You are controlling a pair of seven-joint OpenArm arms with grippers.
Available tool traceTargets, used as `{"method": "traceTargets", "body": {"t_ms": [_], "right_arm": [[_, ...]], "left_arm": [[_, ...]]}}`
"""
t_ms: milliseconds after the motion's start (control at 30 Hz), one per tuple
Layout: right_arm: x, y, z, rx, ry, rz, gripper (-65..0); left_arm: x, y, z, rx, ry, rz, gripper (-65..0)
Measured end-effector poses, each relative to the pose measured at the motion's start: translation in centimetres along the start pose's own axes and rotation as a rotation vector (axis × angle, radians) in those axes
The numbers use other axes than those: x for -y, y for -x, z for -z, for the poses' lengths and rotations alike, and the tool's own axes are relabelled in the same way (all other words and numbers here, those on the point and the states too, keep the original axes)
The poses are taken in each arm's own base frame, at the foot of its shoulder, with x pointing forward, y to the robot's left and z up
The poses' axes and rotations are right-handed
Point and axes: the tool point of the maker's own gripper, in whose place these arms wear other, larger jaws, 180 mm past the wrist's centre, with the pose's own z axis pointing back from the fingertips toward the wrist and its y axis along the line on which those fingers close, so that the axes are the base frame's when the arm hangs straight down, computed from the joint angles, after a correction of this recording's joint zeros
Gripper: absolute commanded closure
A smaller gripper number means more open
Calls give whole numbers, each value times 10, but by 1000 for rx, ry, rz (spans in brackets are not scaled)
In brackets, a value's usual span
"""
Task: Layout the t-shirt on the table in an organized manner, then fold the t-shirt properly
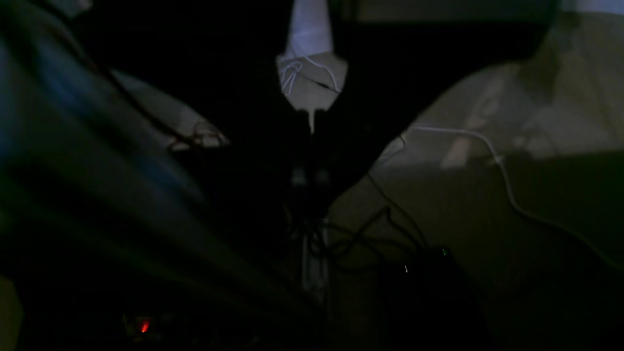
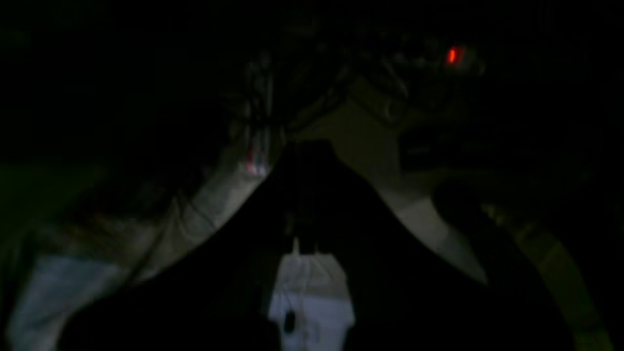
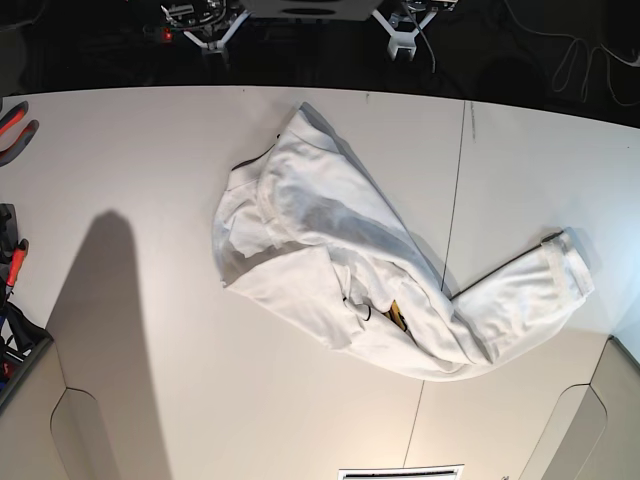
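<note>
Crumpled t-shirt (image 3: 340, 260) lies mid-table, heaped and twisted, one sleeve flung out away from the bunched body toward the table's edge, cuff end past the dark seam line (image 3: 455, 200). Bit of orange/yellow print and a small black tag peek out of a fold near the heap's centre, so the shirt looks partly inside-out or folded over itself; no layout yet. Table (image 3: 150, 150) is bare white around the shirt. Both arms moving at the far edge beyond the shirt, well apart from it: left gripper (image 3: 404, 38) and right gripper (image 3: 213, 38) both pressed together, pinching nothing. Wrist views too dark to add detail. Judgement: start posture, spreading comes first.
</note>
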Motion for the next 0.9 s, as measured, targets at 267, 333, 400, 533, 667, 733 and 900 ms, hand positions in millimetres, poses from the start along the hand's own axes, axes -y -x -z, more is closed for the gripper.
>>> {"method": "traceTargets", "body": {"t_ms": [267, 333, 400, 533, 667, 733, 900], "right_arm": [[33, 29, -16, 45, 34, -32, 0], [37, 35, -24, 66, 34, -46, 0], [39, 37, -33, 95, 26, -60, 0], [33, 36, -54, 162, -7, -95, 0], [29, 41, -78, 210, -23, -178, 0], [26, 47, -91, 228, -34, -211, 0], [8, 58, -129, 271, -96, -236, 0]], "left_arm": [[-1, 19, -19, 61, 7, -14, 0], [-5, 22, -29, 86, 5, -12, 0], [-11, 22, -41, 121, -1, 0, 0], [-20, 19, -68, 184, -5, 41, 0], [-22, 13, -95, 242, 0, 84, 0], [-24, 8, -109, 271, 3, 109, 0], [-31, -7, -147, 336, 10, 198, 0]]}}
